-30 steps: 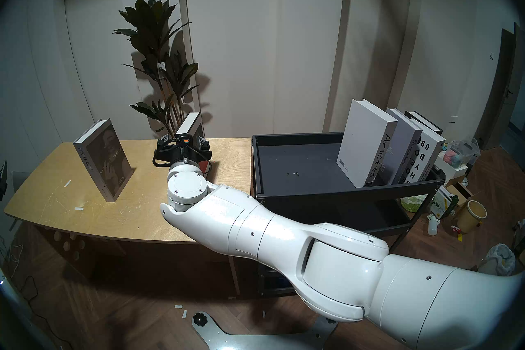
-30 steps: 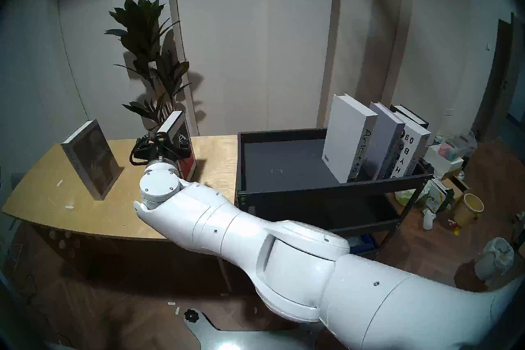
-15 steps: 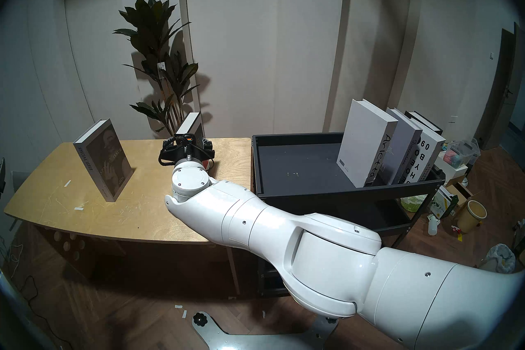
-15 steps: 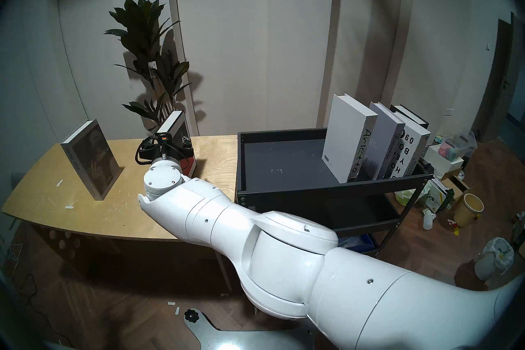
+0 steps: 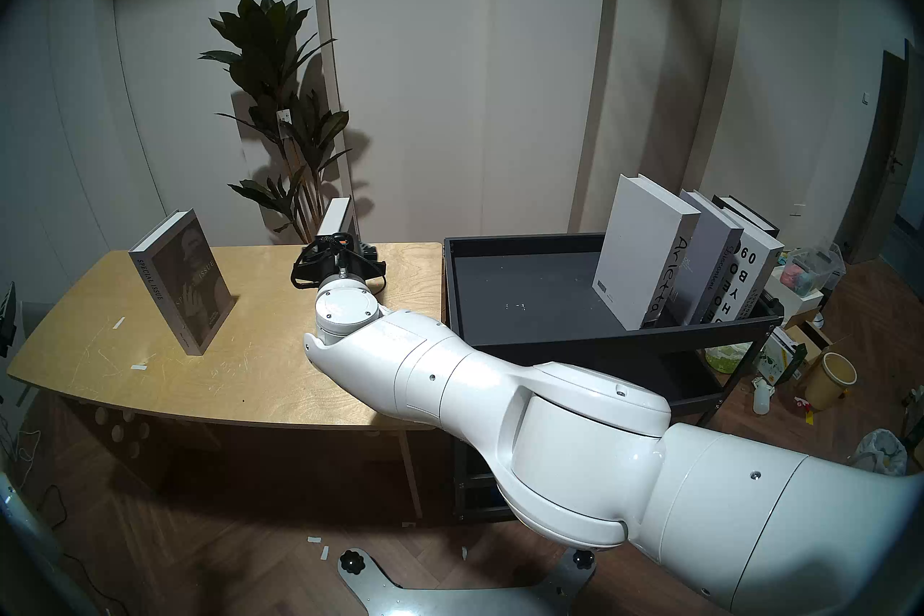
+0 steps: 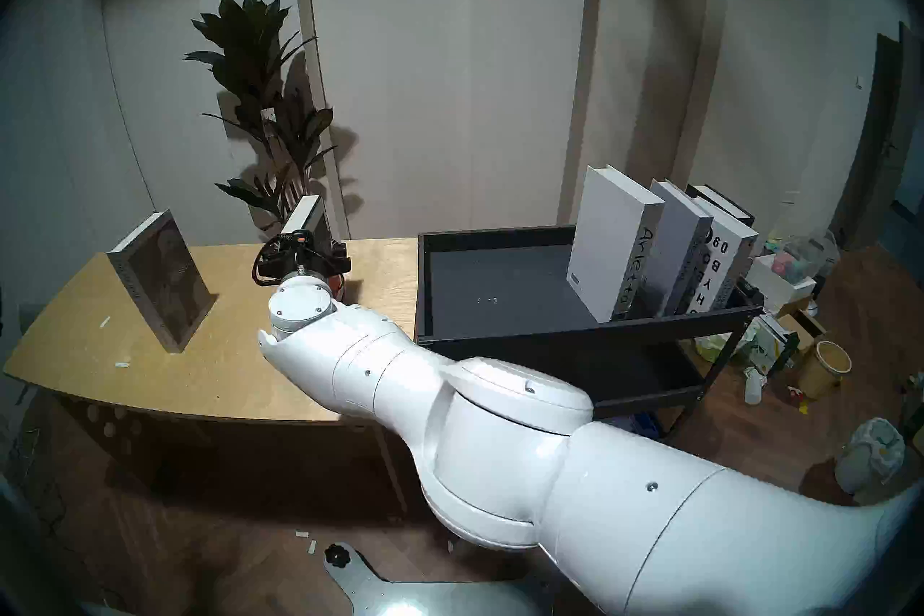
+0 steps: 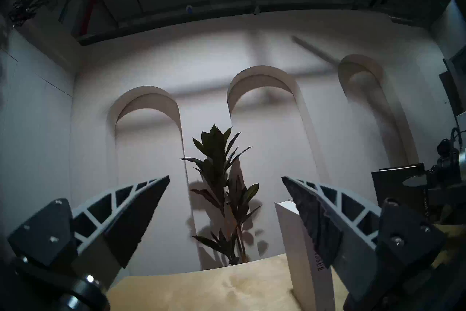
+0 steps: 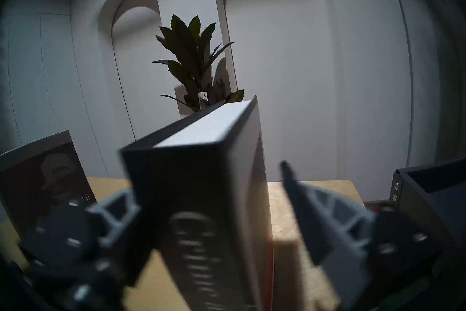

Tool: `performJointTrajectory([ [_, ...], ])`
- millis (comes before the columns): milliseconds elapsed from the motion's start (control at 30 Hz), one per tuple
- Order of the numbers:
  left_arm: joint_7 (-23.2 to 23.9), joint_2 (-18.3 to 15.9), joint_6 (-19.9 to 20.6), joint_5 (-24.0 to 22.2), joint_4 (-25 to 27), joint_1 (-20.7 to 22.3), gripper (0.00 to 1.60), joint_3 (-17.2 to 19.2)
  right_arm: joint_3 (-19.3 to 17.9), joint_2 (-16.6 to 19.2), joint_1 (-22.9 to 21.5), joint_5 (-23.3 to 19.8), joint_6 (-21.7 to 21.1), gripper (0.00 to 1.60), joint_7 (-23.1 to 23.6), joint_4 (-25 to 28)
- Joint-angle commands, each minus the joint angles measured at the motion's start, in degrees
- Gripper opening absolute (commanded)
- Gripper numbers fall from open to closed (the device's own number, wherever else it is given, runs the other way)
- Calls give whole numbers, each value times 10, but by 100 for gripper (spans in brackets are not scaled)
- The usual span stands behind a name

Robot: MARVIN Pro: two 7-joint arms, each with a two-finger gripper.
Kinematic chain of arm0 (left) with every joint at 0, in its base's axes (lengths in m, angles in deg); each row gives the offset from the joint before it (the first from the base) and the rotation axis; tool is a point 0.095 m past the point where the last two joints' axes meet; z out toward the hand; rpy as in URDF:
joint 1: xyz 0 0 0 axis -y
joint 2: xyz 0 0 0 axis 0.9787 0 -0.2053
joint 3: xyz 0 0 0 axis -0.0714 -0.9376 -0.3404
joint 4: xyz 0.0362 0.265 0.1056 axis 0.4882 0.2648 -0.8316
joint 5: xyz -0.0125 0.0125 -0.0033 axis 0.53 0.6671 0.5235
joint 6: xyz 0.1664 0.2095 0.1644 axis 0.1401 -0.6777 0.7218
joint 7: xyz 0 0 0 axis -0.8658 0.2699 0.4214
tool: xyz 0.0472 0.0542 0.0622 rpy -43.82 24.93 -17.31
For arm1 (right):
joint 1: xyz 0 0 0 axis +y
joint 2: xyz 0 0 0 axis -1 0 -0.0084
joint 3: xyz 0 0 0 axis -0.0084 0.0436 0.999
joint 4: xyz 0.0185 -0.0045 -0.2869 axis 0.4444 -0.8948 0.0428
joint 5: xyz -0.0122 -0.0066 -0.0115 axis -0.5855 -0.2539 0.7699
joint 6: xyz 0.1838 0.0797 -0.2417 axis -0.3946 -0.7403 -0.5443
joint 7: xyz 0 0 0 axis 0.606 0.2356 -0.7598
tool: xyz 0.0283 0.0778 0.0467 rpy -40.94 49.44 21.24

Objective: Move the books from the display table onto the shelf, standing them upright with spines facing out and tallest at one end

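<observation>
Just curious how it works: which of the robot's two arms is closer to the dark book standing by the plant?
Right. The right gripper has its fingers either side of the dark book. The left gripper hangs open off the table's left end, far away.

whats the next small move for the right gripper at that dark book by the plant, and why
Probably finish closing. In the right wrist view the right gripper straddles the dark book standing on the display table: one finger sits at its left face, but the other finger is clear of its right cover, so the book isn't gripped yet.
</observation>
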Motion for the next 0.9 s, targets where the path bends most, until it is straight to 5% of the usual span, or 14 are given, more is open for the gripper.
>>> performJointTrajectory([
  [0, 14, 4, 12, -10, 32, -7, 160, -1, 7, -10, -17, -6, 3, 0, 7, 0],
  [433, 14, 20, 34, -20, 69, -26, 160, 7, 12, -10, -39, -18, 53, 0, 10, -2],
  [867, 14, 24, 40, -19, 77, -31, 160, 7, -21, 42, -101, 11, 145, 0, -12, 108],
])
